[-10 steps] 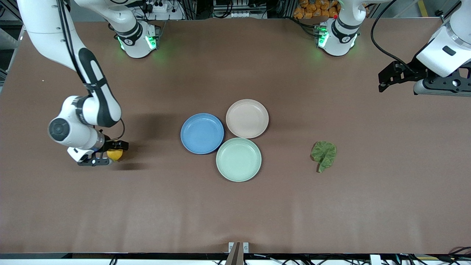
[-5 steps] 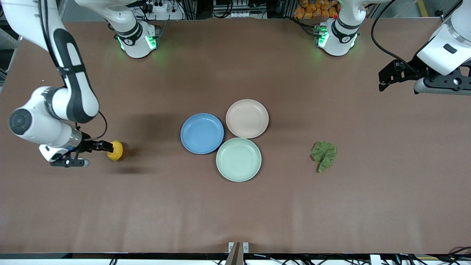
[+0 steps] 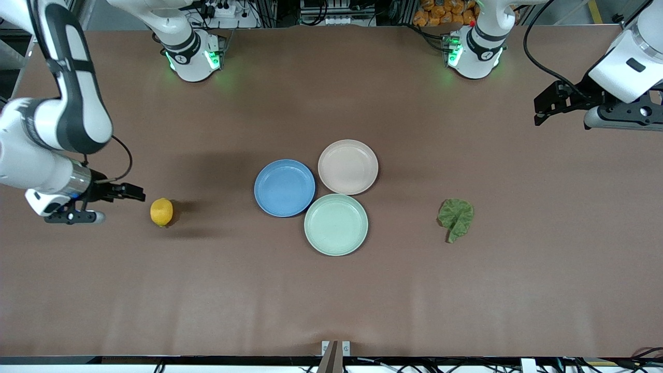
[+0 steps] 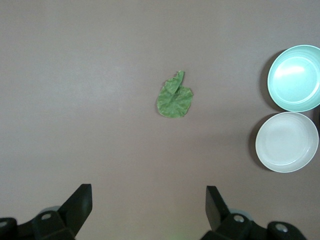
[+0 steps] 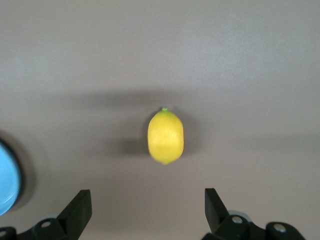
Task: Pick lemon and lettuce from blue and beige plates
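The yellow lemon (image 3: 161, 212) (image 5: 165, 136) lies on the bare brown table toward the right arm's end, on no plate. My right gripper (image 3: 135, 192) (image 5: 147, 207) hovers well above it, open and empty. The green crinkled lettuce (image 3: 456, 217) (image 4: 174, 99) lies flat on the table toward the left arm's end. My left gripper (image 3: 541, 111) (image 4: 148, 205) hangs high over the table's end, open and empty. The blue plate (image 3: 284, 187) (image 5: 7, 177) and the beige plate (image 3: 348, 167) (image 4: 287, 142) stand empty mid-table, a small gap between them.
A pale mint-green plate (image 3: 336, 224) (image 4: 295, 77), also empty, sits against the other two, nearer the front camera. Both arm bases (image 3: 191, 57) stand at the table's back edge.
My right gripper, whose fingers were around the lemon, has risen nearly straight up and left the lemon lying there. The left arm has barely moved.
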`<state>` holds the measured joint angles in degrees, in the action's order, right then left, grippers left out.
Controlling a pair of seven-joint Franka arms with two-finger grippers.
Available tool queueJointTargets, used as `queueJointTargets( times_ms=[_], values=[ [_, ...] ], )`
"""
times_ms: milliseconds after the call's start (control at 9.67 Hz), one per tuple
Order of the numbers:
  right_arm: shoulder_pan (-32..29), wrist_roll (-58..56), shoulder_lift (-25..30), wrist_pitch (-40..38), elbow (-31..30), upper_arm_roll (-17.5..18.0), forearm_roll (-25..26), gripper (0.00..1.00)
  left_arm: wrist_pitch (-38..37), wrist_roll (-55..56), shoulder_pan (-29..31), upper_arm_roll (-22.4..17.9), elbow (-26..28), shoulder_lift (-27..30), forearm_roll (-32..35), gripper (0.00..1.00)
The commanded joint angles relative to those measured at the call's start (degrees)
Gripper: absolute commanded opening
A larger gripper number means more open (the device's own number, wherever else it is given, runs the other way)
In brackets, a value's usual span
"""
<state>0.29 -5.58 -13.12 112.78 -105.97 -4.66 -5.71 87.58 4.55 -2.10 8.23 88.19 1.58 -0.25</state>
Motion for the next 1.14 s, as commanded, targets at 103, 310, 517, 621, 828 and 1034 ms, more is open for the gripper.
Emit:
queueJointTargets(
  times_ms=[103,310,517,621,828,1034],
  values=[
    [-3.6,5.0,4.4,-9.4,5.8,5.6,4.9,1.00,-1.4,-0.1,0.0,0.2,-1.1,0.4,-0.7,1.00],
    [-3.4,3.4,9.0,-11.5,5.9,5.7,5.1,1.00,-1.4,-0.1,-0.4,0.2,-1.1,0.4,-0.9,1.00],
    [-2.6,3.4,10.9,-16.1,9.0,5.7,4.9,1.00,-2.1,-0.2,0.0,0.2,-1.1,0.4,-0.8,1.00],
    [-1.8,3.5,11.0,-19.1,11.6,5.6,5.0,1.00,-2.1,-0.2,0.1,0.2,-1.1,0.4,-0.6,1.00],
    [-1.3,3.6,12.1,-24.0,14.4,5.4,4.9,1.00,-2.1,-0.2,0.1,0.0,-1.1,0.4,-0.6,1.00],
    [-0.6,3.5,13.4,-23.5,15.5,5.0,4.7,1.00,-2.1,-0.2,0.1,-0.1,-1.1,0.4,-0.6,1.00]
  ],
)
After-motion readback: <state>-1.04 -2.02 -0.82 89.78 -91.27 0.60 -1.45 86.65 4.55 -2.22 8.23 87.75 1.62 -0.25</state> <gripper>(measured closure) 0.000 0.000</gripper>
